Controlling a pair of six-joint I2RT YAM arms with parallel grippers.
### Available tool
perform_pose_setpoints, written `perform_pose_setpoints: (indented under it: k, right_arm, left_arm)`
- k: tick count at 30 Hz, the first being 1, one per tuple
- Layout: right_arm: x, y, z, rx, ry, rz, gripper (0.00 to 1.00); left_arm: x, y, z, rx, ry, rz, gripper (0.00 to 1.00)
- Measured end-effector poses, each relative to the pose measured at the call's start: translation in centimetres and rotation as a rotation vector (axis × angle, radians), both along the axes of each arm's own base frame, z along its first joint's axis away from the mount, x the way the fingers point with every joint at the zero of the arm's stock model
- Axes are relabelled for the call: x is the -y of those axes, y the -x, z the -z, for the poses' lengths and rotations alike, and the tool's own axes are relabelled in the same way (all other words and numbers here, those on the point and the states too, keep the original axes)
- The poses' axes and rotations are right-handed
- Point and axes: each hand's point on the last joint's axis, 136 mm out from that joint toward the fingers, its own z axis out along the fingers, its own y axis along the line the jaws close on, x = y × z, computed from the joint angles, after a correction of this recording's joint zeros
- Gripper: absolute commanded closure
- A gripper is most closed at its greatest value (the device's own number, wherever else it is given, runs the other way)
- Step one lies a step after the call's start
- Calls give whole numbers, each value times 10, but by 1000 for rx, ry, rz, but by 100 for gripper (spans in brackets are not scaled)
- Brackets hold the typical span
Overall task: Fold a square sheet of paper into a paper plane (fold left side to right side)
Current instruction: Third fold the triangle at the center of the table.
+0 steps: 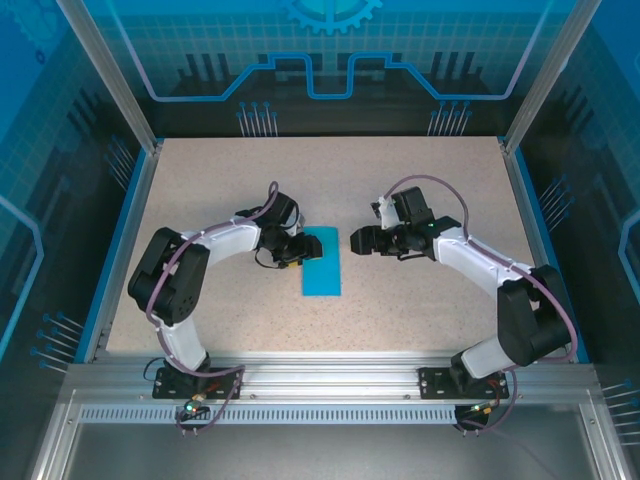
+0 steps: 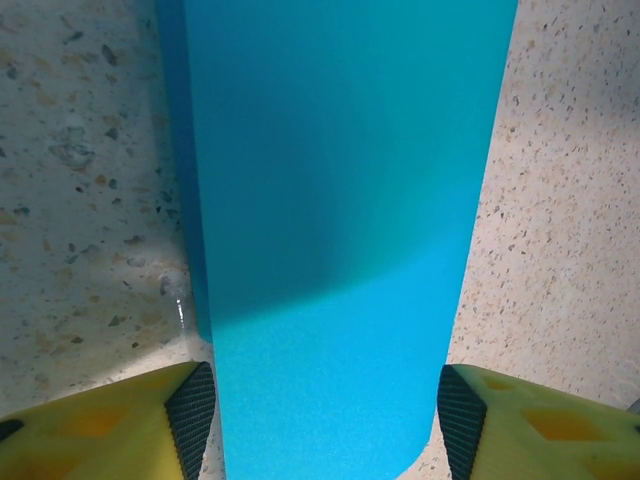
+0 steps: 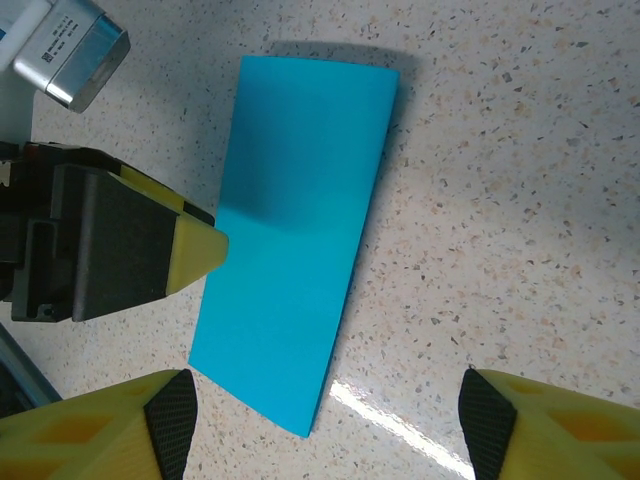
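Observation:
The square sheet of paper (image 1: 322, 262) is teal-blue and lies flat on the speckled table as a narrow doubled rectangle, long side running near to far. My left gripper (image 1: 291, 257) is at its left edge, open. In the left wrist view the sheet of paper (image 2: 340, 200) runs between the black pads (image 2: 192, 420) with a thin gap on the right side; the left gripper (image 2: 326, 425) holds nothing. My right gripper (image 1: 356, 240) hovers to the right of the sheet, open and empty. In the right wrist view the paper (image 3: 300, 230) has its near corner just inside the right gripper (image 3: 330, 430). A paper plane is out of view.
The left gripper's yellow fingertip (image 3: 205, 250) hovers above the paper's long edge in the right wrist view. Bare speckled tabletop (image 1: 420, 320) surrounds the sheet. Blue rails (image 1: 118, 240) and aluminium posts bound the table at the sides, and a metal frame (image 1: 320, 385) runs along the near edge.

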Motion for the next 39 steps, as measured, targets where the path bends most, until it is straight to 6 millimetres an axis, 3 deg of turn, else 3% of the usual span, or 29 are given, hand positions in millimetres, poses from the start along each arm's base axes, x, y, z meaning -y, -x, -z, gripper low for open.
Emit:
perform_pose_setpoints:
  k: [5,14,21,28,31,35,39]
  right_arm:
    - [-1,2,1,-2,0,-6,28]
    - [-11,10,0,43,6,-57,29]
    - [-30,44,-1,205,54,-180,24]
    - [-73,87,3,418,167,-420,13]
    - [-91,98,17,465,228,-520,12]
    - [-102,103,48,466,336,-607,12]
    - [-110,106,65,480,404,-669,12]
  left_arm:
    - [-1,2,11,-27,-12,0,39]
    - [2,-2,11,-14,-1,0,73]
    - [4,0,10,-36,17,-16,88]
    - [9,4,6,-68,57,-18,95]
    - [11,6,5,-77,72,-11,97]
    - [13,9,4,-88,84,-5,98]
    - [15,10,3,-93,94,-1,99]
